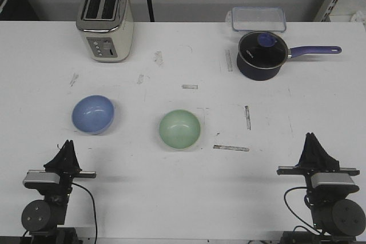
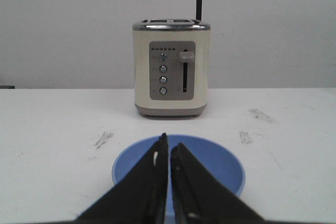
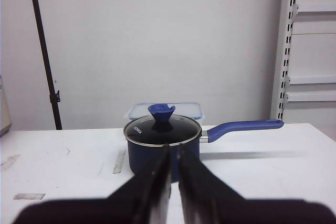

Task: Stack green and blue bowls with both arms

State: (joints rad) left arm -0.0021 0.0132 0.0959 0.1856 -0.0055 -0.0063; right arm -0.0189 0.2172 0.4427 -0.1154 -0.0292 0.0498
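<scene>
The blue bowl point(image 1: 92, 114) and the green bowl point(image 1: 179, 128) sit apart on the counter point(image 1: 183, 187). The left claw point(image 1: 68, 146) and right claw point(image 1: 312, 140) are each pressed nearly together, gripping nothing, near the counter's front edge.

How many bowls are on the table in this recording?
2. The blue bowl sits ahead of the left gripper, in front of the toaster; the green bowl sits near the table's middle. Neither is stacked.

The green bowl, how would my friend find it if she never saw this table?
Start at the cream toaster at the back left of the white table. Come toward the robot past the blue bowl, then go right to the table's middle. The green bowl sits there alone, the same size as the blue one but pale mint.
</scene>
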